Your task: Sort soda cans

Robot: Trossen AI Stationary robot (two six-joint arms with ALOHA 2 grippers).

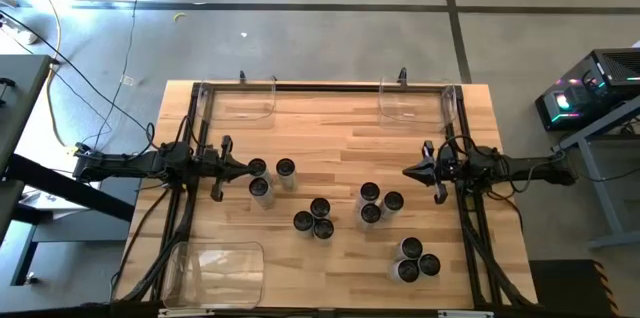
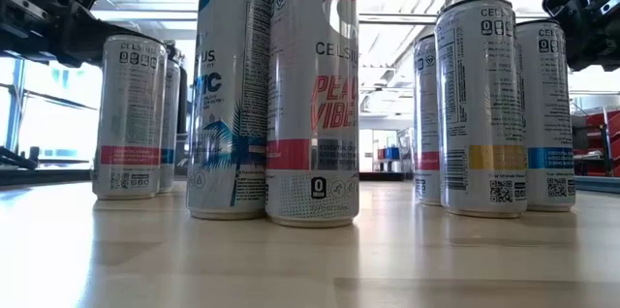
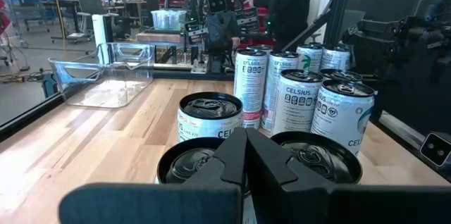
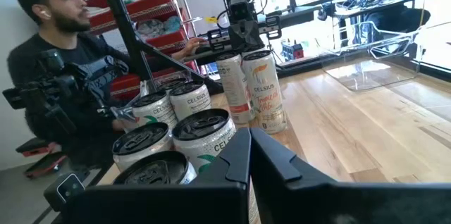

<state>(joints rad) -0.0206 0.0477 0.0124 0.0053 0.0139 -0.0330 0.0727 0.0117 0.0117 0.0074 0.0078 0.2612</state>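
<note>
Several silver-grey soda cans with dark tops stand upright on the wooden table in four loose clusters: one by the left gripper, one at centre, one toward the right and one near the right front. My left gripper is shut and hangs just left of its cluster, above two can tops in its wrist view. My right gripper is also shut. It hangs right of the right cluster, with can tops below and ahead of it.
Two clear plastic bins sit at the far edge, one on the left and one on the right. A third lies at the near left corner. Bare wood runs between the clusters. A person sits beyond the table's left side.
</note>
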